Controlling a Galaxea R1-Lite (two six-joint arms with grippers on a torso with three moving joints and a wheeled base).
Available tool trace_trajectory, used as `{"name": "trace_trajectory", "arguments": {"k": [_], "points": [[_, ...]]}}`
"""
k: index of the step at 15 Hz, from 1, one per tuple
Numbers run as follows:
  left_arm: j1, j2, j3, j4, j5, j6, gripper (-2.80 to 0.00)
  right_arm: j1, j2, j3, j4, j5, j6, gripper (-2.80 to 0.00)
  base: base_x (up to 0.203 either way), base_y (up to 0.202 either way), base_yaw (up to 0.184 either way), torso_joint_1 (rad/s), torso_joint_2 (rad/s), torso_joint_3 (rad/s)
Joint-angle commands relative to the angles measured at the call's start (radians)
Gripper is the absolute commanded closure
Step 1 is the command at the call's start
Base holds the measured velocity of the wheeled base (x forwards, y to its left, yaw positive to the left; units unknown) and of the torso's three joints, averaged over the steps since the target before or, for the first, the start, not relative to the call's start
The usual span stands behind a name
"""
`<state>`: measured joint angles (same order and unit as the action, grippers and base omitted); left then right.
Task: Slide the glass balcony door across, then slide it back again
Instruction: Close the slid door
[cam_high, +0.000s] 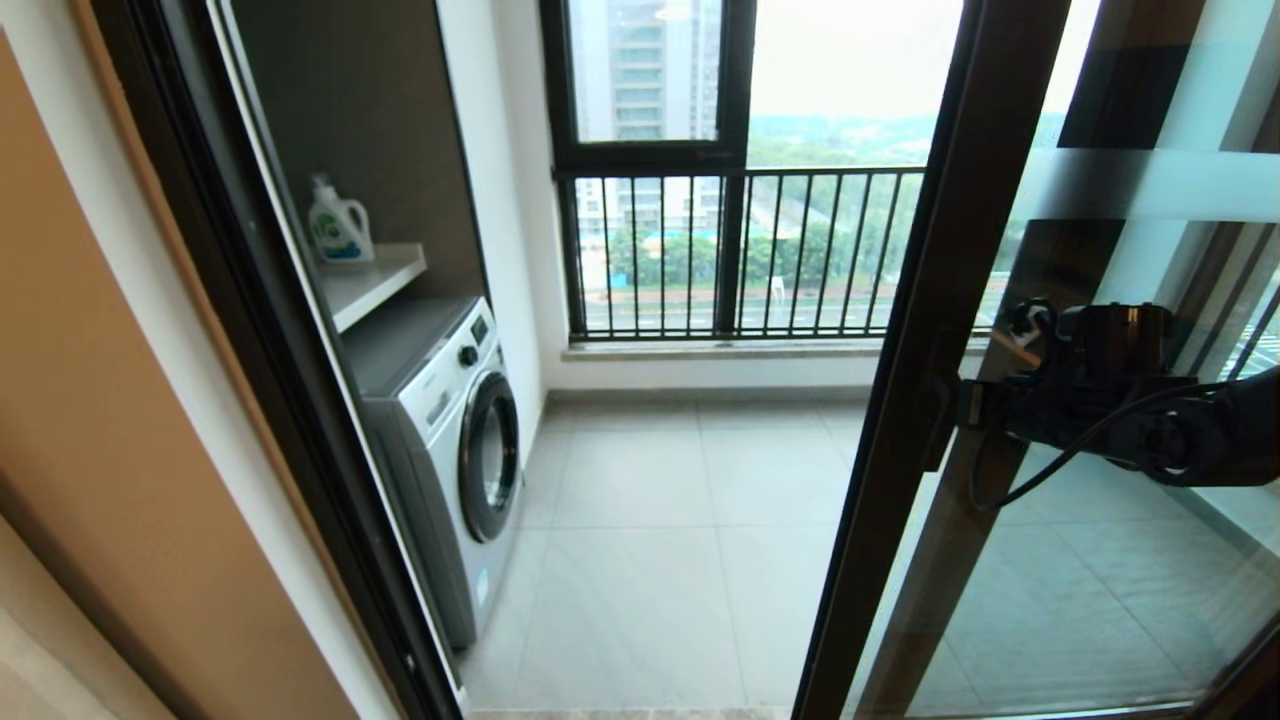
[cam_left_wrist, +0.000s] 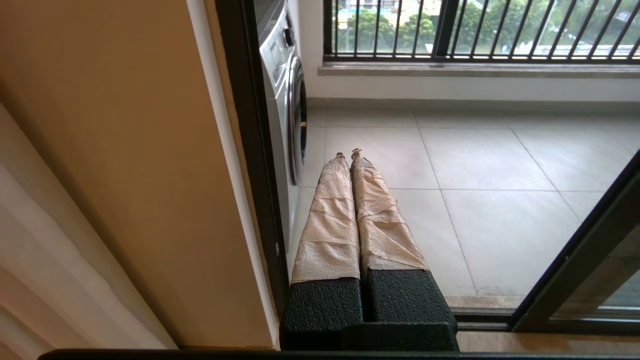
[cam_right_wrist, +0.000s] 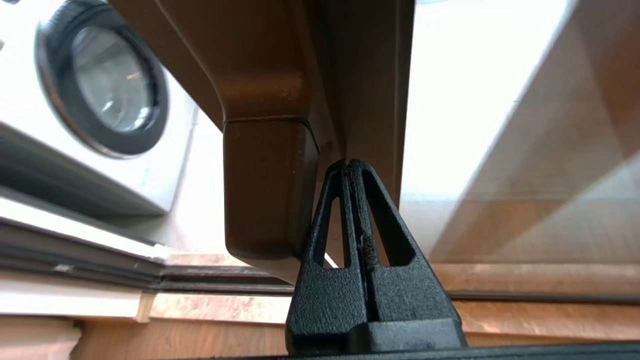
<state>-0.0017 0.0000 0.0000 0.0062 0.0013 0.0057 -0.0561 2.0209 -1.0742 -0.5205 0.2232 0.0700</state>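
Note:
The glass balcony door (cam_high: 1110, 560) stands at the right, slid partway, so the doorway to its left is open. Its dark brown upright frame (cam_high: 925, 300) runs down the view. A frosted band (cam_high: 1150, 185) crosses the glass; no characters show on the part in view. My right gripper (cam_high: 955, 405) is shut, and its tips (cam_right_wrist: 348, 162) are tucked between the brown block handle (cam_right_wrist: 270, 190) and the frame, with nothing between the fingers. My left gripper (cam_left_wrist: 348, 154), with tape-wrapped fingers, is shut and empty. It sits low beside the left door jamb (cam_left_wrist: 250, 150).
On the balcony a washing machine (cam_high: 455, 440) stands at the left, with a detergent bottle (cam_high: 338, 225) on the shelf above it. A black-framed window with railing bars (cam_high: 740, 250) closes the far side. The floor track (cam_left_wrist: 490, 320) runs along the threshold before the tiled floor (cam_high: 640, 560).

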Motion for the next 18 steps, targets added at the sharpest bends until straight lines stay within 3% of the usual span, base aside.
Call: {"name": "trace_trajectory", "arguments": {"k": [1,7,18], "points": [[0.0,0.002,0.002,0.0,0.0,0.0,0.0,0.013,-0.001,-0.002,-0.013,-0.008,0.001,0.0,0.0,0.0,0.0,0.0,0.0,0.0],[0.0,0.002,0.002,0.0,0.0,0.0,0.0,0.118,0.004,-0.007,-0.013,-0.054,0.001,0.0,0.0,0.0,0.0,0.0,0.0,0.0],[0.0,0.002,0.001,0.0,0.0,0.0,0.0,0.238,0.036,-0.067,-0.012,-0.071,0.03,0.0,0.0,0.0,0.0,0.0,0.0,0.0]]}}
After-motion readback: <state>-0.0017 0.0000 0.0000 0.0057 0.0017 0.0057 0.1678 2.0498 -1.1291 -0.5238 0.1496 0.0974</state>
